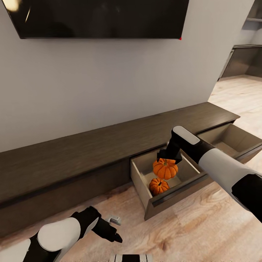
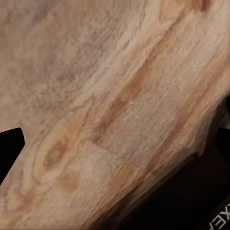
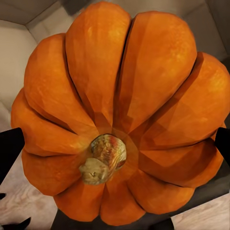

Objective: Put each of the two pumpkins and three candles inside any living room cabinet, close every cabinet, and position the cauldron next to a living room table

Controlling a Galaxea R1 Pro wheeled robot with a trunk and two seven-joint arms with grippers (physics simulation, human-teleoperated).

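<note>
The dark-brown cabinet (image 1: 72, 153) runs along the wall with two drawers pulled out. In the nearer drawer (image 1: 174, 196) a small orange pumpkin (image 1: 159, 186) lies on the tan floor. A second pumpkin (image 1: 165, 169) (image 3: 120, 110) hangs just above it, with my right gripper (image 1: 165, 159) (image 3: 115, 146) shut on its sides from above, stem facing the wrist camera. My left gripper (image 1: 115, 229) (image 2: 115, 143) hovers low over the plank floor in front of the cabinet, open and empty. The candles, cauldron and table are out of view.
The other open drawer (image 1: 233, 140) at the right end looks bare inside. A black TV (image 1: 102, 18) hangs on the wall above. Light wood floor (image 1: 203, 225) spreads in front, and a doorway opens at the far right (image 1: 243, 62).
</note>
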